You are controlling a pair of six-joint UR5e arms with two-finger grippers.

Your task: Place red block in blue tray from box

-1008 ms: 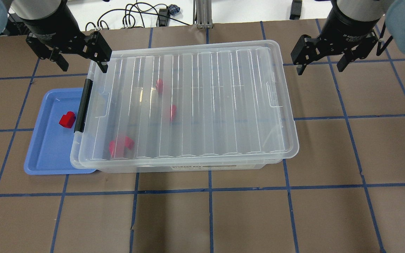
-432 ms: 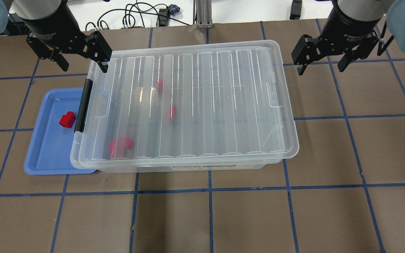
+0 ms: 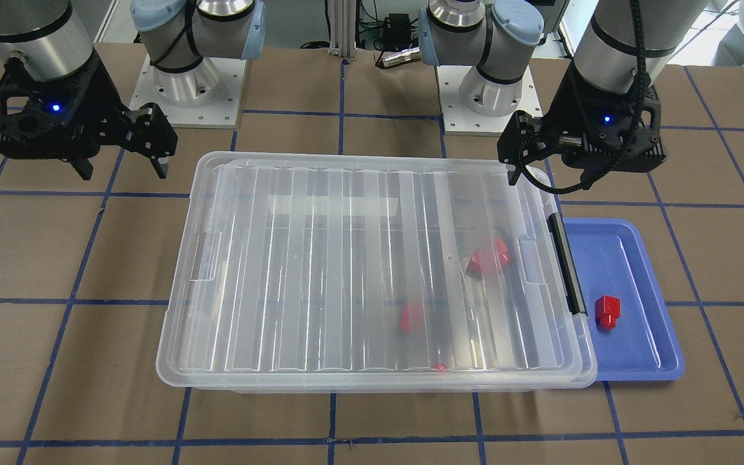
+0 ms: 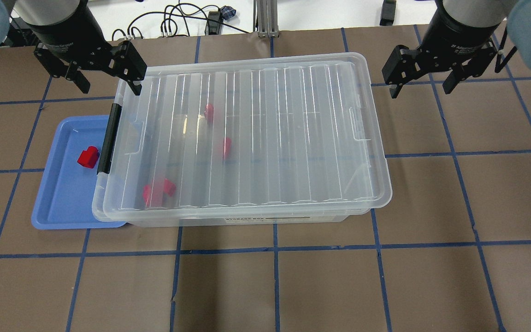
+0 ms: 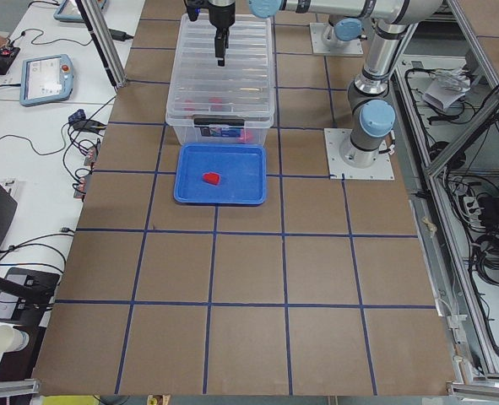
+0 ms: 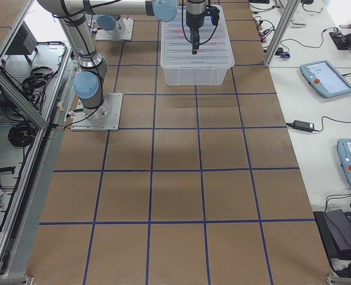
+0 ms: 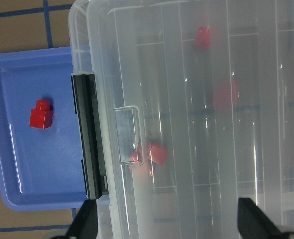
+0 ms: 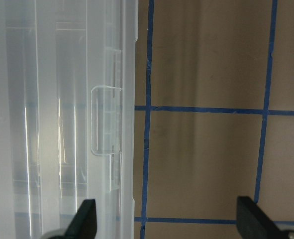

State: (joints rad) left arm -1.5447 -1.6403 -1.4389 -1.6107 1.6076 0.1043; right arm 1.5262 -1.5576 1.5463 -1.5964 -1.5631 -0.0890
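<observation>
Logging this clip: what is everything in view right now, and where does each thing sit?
Red block: 1, red, lying in the blue tray.
Blue tray: 1, blue, on the table, partly under the box's latch end.
Box: 1, clear, mid-table, ribbed lid on.
Latch handle: 1, black, on the box end beside the tray.
Lone red pieces: 2, red, inside the box under the lid.
Red clump: 1, red, inside the box near the latch end.
Table: 1, brown with blue tape grid.
Left gripper: 1, black, open, above the box's latch-end corner.
Right gripper: 1, black, open, above the table beyond the box's other end.
</observation>
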